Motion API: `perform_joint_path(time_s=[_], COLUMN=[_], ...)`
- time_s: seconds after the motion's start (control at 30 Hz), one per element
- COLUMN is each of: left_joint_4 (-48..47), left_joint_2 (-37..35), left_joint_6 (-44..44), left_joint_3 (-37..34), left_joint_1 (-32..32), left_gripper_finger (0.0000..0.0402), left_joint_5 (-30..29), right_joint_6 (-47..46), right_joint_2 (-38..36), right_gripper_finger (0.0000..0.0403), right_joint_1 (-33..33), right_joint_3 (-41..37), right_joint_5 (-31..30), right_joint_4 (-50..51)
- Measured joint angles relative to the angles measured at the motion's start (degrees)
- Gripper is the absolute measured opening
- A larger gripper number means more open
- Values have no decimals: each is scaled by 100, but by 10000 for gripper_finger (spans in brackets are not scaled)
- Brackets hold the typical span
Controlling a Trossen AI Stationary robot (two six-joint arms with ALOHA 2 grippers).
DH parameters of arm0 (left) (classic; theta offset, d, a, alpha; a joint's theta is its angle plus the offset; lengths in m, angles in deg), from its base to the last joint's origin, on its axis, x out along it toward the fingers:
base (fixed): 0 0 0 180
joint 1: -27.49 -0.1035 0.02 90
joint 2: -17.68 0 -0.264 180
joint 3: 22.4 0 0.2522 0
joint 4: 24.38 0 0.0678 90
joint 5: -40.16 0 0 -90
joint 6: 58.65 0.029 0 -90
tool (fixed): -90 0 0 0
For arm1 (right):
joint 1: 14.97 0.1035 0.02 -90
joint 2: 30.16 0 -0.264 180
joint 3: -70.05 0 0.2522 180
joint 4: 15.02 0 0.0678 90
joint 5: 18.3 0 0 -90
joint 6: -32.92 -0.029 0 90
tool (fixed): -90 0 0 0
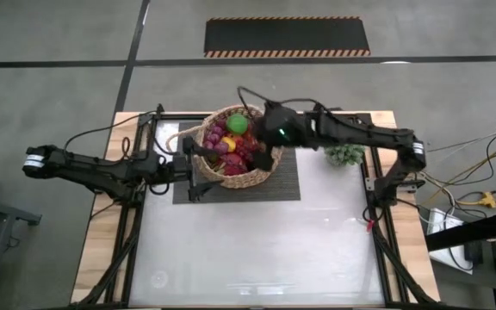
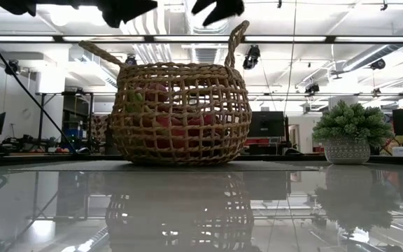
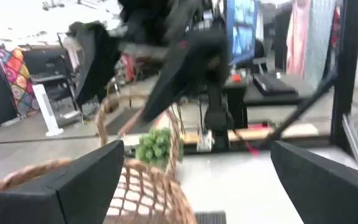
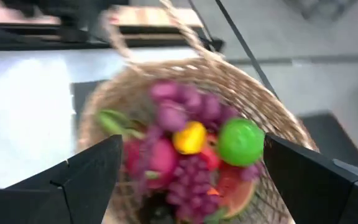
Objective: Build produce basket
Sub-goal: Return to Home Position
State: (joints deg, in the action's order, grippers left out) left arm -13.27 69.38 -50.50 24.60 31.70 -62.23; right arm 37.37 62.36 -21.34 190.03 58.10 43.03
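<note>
The tan wicker basket (image 1: 250, 177) (image 2: 180, 115) stands on a dark mat, filled with produce. In the right wrist view I see a green apple (image 4: 240, 142), a lemon (image 4: 190, 137), purple grapes (image 4: 185, 106), a pink dragon fruit (image 4: 154, 155) and a watermelon slice (image 4: 235, 186). My right gripper (image 1: 265, 157) (image 4: 191, 180) hovers open over the basket's right side. My left gripper (image 1: 196, 157) (image 3: 194, 168) is open above the basket's left rim (image 3: 148, 180). In the low view both grippers (image 2: 124, 8) (image 2: 219, 8) show above the basket's handles.
A spiky grey-green potted plant (image 1: 344, 155) (image 2: 352, 133) stands on the table right of the basket, under the right arm. The dark mat (image 1: 287, 182) lies at the table's far middle. The white tabletop (image 1: 257, 250) stretches toward the near edge.
</note>
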Motion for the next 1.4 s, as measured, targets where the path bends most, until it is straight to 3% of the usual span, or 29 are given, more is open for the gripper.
perform_joint_path(time_s=[0.13, 0.33, 0.5, 0.7, 0.83, 1.1, 1.4], left_joint_4=[-756, -2115, -2272, -1927, -1750, -1638, -1610], left_joint_2=[-61, -427, -930, -1592, -1968, -2498, -3039], left_joint_6=[265, 1099, 1644, 2080, 2139, 2263, 1712], left_joint_3=[71, -49, -561, -1054, -1318, -1737, -2266], left_joint_1=[2, 33, 80, 55, 26, 22, 20], left_gripper_finger=[388, 388, 365, 281, 211, 81, 9], left_joint_5=[634, 1974, 2098, 2094, 2092, 2088, 2280], right_joint_6=[273, 542, 885, 966, 1116, 1155, 1320], right_joint_2=[-639, -1938, -2994, -4056, -4618, -5655, -6583], right_gripper_finger=[370, 370, 370, 361, 341, 285, 210], right_joint_1=[558, 1532, 2082, 1965, 1676, 1210, 908], right_joint_3=[-928, -3348, -5547, -7397, -8217, -9203, -9887], right_joint_5=[2, 10, 6, 6, 8, 2, -9], right_joint_4=[-692, -2177, -4259, -6029, -6854, -7521, -7762])
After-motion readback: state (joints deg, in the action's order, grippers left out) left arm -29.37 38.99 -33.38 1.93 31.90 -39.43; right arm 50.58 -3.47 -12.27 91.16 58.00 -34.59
